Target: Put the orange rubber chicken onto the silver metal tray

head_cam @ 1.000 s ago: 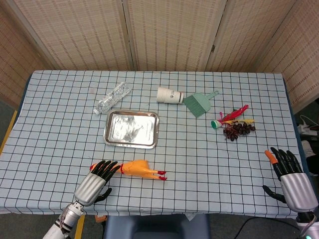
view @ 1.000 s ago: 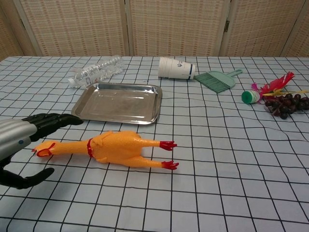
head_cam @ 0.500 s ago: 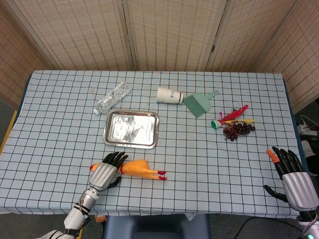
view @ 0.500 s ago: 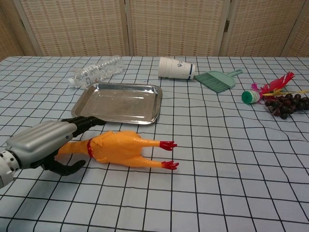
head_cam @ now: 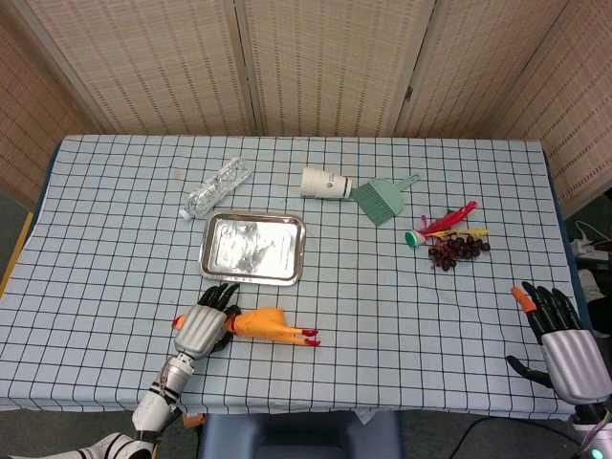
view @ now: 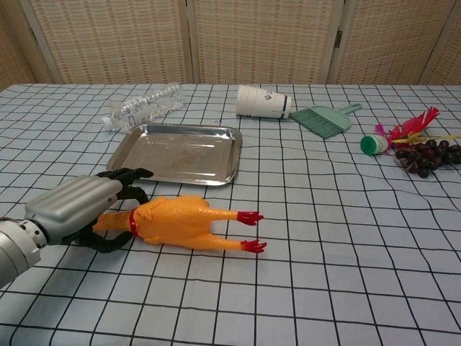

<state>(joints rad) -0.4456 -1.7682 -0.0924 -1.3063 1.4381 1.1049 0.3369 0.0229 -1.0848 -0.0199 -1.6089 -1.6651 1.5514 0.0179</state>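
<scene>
At the near edge of the bench point(view: 346, 288), the left hand point(view: 79, 207) lies over the head end of the orange rubber chicken point(view: 180, 222), fingers curled around its neck; the chicken lies flat on the checked cloth. The right hand point(head_cam: 559, 335) hovers above the near right corner, fingers spread, holding nothing. Just beyond the chicken sits the silver metal tray point(view: 130, 162), bare.
</scene>
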